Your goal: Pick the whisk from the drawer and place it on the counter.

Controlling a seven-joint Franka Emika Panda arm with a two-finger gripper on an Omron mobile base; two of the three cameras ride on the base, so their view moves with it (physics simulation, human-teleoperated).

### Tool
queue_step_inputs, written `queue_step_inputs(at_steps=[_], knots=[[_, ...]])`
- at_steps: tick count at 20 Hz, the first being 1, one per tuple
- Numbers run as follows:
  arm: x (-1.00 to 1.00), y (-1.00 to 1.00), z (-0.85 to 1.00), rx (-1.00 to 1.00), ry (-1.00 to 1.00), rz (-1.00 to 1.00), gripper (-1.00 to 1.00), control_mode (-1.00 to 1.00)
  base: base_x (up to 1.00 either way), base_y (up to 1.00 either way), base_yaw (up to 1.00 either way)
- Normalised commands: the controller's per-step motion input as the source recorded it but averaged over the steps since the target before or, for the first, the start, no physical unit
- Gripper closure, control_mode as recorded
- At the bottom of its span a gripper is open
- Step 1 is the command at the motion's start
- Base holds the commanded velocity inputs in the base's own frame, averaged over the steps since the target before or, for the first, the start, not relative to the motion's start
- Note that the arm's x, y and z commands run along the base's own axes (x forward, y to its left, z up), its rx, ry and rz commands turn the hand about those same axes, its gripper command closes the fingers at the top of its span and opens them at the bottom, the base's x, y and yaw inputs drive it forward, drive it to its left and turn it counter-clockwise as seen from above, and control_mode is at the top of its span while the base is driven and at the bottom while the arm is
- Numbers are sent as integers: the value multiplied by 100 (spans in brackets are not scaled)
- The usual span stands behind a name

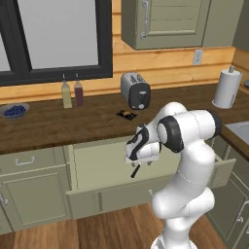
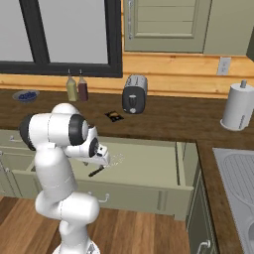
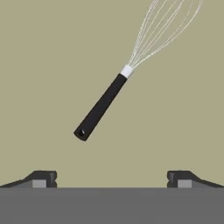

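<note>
The drawer (image 1: 97, 197) (image 2: 134, 191) stands pulled out under the counter (image 1: 73, 124) (image 2: 173, 119). On its pale floor lies the whisk (image 3: 101, 106), black handle toward the camera and wire head slanting up to the right. Its handle end (image 1: 134, 171) (image 2: 95, 171) pokes out below the hand. My gripper (image 3: 113, 179) (image 1: 141, 163) (image 2: 104, 162) hangs open just above the whisk, pointing down into the drawer. Both fingertips (image 3: 43, 178) stand wide apart, short of the handle, with nothing between them.
On the counter stand a toaster (image 1: 135, 90) (image 2: 134, 94), a small black packet (image 1: 126, 114) (image 2: 114, 116), two bottles (image 1: 72, 94) (image 2: 77, 88), a blueberry bowl (image 1: 13, 110) and a paper towel roll (image 1: 226, 87) (image 2: 239, 106). A sink (image 2: 238, 173) lies at the right.
</note>
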Motion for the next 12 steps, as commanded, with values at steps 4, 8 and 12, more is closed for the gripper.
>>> queue_step_inputs(at_steps=[4,8,12], knots=[[42,0,-39,-1,8,-5,-100,-100,0,0,0],[17,0,-57,0,0,-1,-100,-100,0,0,0],[29,0,-47,0,0,0,-100,-100,0,0,0]])
